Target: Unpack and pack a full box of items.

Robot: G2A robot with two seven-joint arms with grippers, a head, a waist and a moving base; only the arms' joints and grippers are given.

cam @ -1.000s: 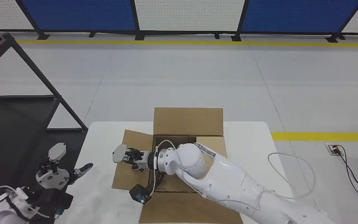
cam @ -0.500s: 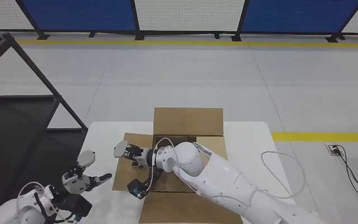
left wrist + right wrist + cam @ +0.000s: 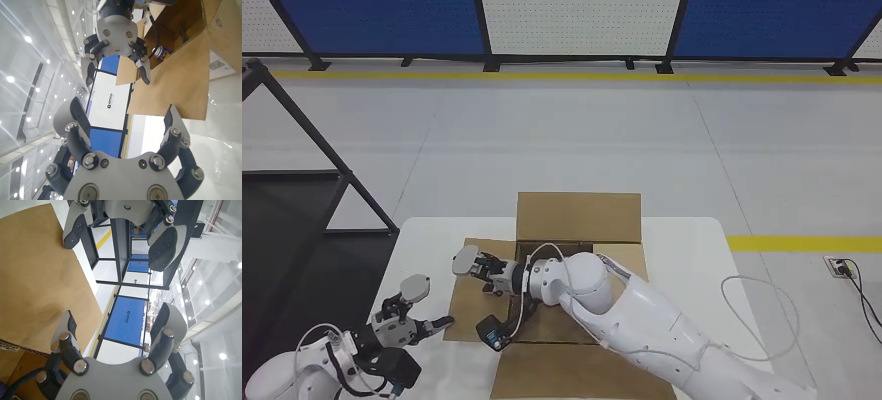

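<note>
A: Box point(image 3: 578, 215) hasn't budged on table point(image 3: 427, 255), flaps out. L gripper point(image 3: 430, 304) has swung in from the near corner twd the left flap point(image 3: 464, 305) w/in the last sec.
B: R gripper point(image 3: 470, 270)?
A: Over that same flap, jaws spread, nothing held. L jaws wide too, empty, facing it across the flap's edge. Can point(image 3: 161, 54) shows inside the box.
B: Best play, I'd say: one arm holds the flap back, other drops in for the can from above. Keep fingers clear of each other & the cardboard.
</note>
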